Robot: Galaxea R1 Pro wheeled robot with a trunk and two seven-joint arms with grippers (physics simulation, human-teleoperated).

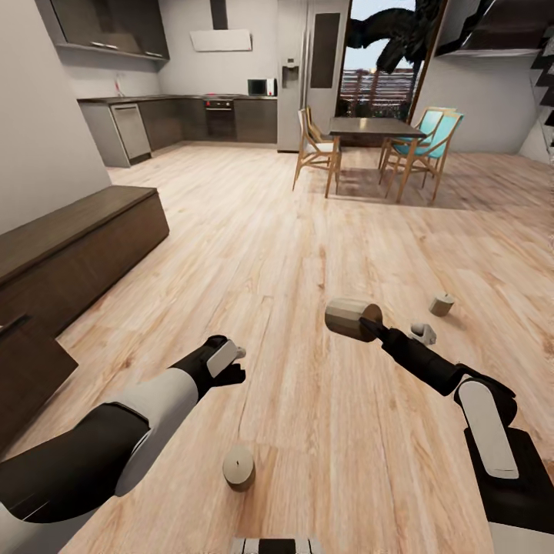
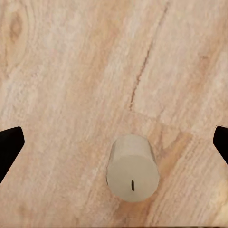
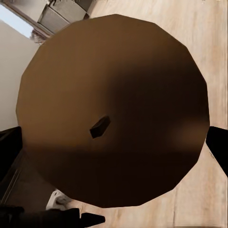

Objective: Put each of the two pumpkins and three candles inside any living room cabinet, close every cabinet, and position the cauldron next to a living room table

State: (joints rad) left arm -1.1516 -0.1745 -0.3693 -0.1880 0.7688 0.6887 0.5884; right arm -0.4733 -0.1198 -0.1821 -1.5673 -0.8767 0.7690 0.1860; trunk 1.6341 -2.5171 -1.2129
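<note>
My right gripper (image 1: 368, 323) is shut on a beige candle (image 1: 348, 316), held on its side above the wooden floor; in the right wrist view its wick end (image 3: 99, 127) faces the camera between the dark fingers (image 3: 219, 148). A second candle (image 1: 238, 467) stands on the floor just before me. My left gripper (image 1: 235, 363) hovers open above it, and the left wrist view shows this candle (image 2: 132, 168) between widely spread fingertips (image 2: 8, 145). A third candle (image 1: 442, 305) lies further right. The long dark brown cabinet (image 1: 77, 242) runs along the left wall. The pumpkins, cauldron and table are out of view.
A dark panel (image 1: 31, 362) of the cabinet juts out at its near end. Farther back stand a dark dining table (image 1: 375, 127) with teal chairs (image 1: 431, 138), then kitchen counters (image 1: 177, 115). Open wooden floor (image 1: 292, 231) lies between.
</note>
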